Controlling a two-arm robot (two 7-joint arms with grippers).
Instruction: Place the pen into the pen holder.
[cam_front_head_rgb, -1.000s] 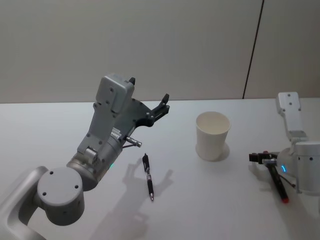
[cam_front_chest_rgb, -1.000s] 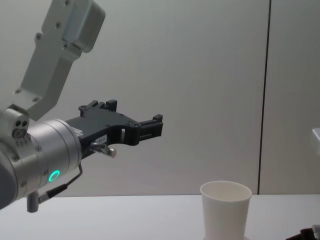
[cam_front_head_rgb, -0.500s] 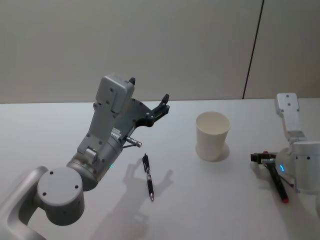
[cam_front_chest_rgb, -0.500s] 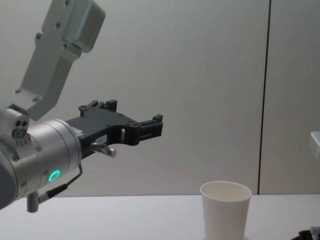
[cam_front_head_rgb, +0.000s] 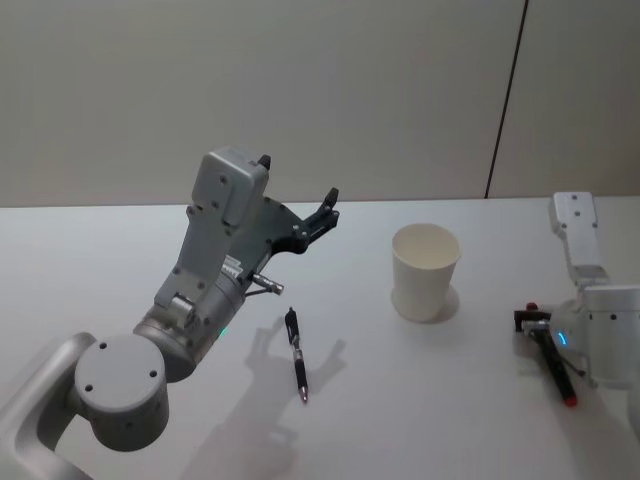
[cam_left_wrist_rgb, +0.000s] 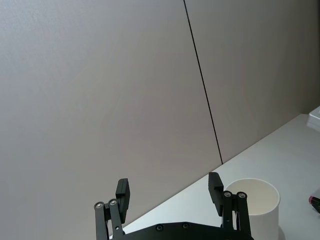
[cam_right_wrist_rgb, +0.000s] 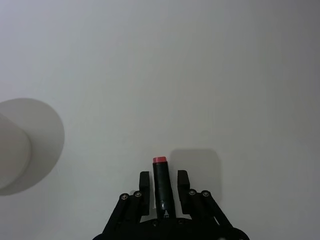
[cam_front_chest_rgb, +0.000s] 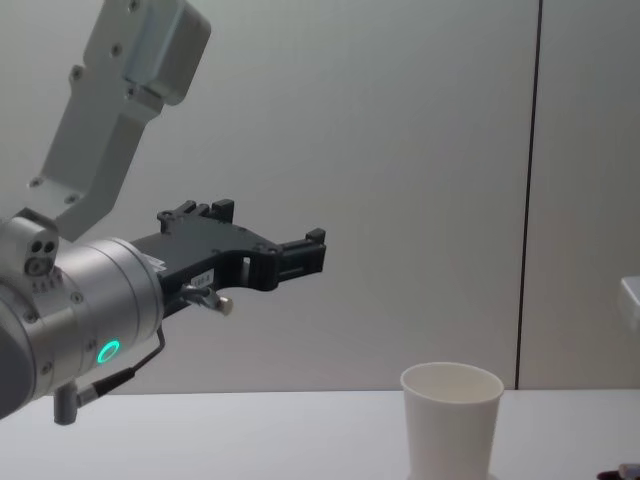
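Note:
A black pen lies on the white table, in front of my raised left gripper and below it. That gripper hangs open and empty in the air, pointing toward the back wall, left of the pen holder, an upright white paper cup. A second black pen with red ends lies at the right. My right gripper sits low over it. Its fingers stand either side of the pen's red end with small gaps.
The white table runs back to a plain grey wall with a dark vertical seam. Bare tabletop lies between the two pens and around the cup. The cup's side shows at the edge of the right wrist view.
My right gripper has come down a little and begun to close, while the red-ended pen stayed put. The left arm, the black pen and the cup have not moved.

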